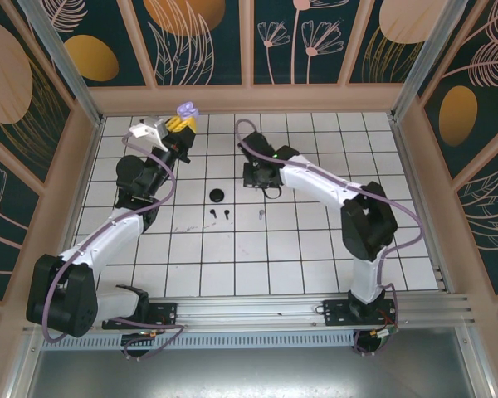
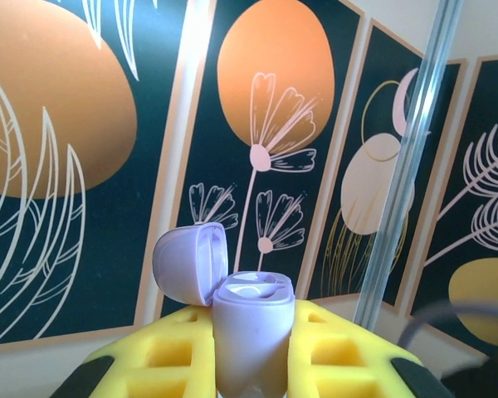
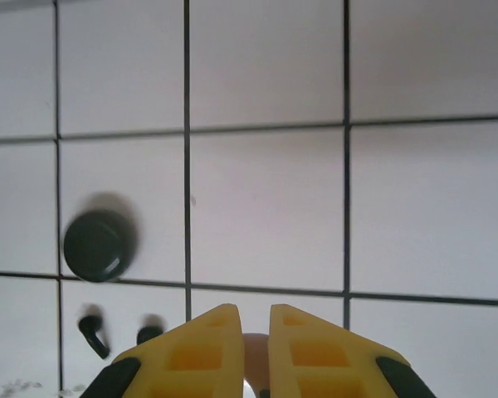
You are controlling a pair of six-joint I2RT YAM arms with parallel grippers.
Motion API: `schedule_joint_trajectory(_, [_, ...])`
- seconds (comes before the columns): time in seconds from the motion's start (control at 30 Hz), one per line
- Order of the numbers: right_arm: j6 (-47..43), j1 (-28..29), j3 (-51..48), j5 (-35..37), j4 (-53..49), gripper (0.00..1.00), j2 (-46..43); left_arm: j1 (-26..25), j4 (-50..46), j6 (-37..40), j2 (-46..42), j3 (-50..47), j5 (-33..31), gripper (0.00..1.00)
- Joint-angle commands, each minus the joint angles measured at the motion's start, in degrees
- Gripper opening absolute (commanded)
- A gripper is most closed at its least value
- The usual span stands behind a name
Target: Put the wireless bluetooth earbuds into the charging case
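left tool (image 2: 251,358) grips the open lilac case (image 2: 249,319); right tool (image 3: 254,319) stands narrow but empty above a pinkish earbud (image 3: 253,352), it seems; two black earbuds (image 3: 93,330) lie on the desk (image 3: 266,207) left of it, by the black case (image 3: 100,245): inserting mostly not yet done

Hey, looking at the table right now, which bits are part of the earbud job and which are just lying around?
In hand: open lilac case in the left gripper; pale earbud on the table.
Lying about for now: black case; two black earbuds beside it.
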Motion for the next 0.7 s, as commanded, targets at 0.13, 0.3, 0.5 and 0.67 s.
schedule_joint_trajectory(0.13, [-6.61, -4.12, 6.23, -1.48, 0.17, 0.12, -5.93, 0.02, 6.79, 4.86, 1.82, -3.12, 8.34, 0.00])
schedule_joint_trajectory(0.3, [-8.77, -4.58, 10.81, -0.96, -1.28, 0.12, -7.73, -0.12, 13.33, 5.87, 4.50, -6.11, 13.57, 0.00])
schedule_joint_trajectory(0.5, [-11.13, -4.53, 12.68, -1.28, 1.15, 0.12, -12.45, -1.69, 21.89, 7.97, 8.04, -8.63, 18.43, 0.00])
schedule_joint_trajectory(0.67, [-13.56, -4.28, 10.70, -2.95, 6.45, 0.12, -18.37, -4.41, 21.25, 12.76, 9.70, -7.06, 20.15, 0.00])
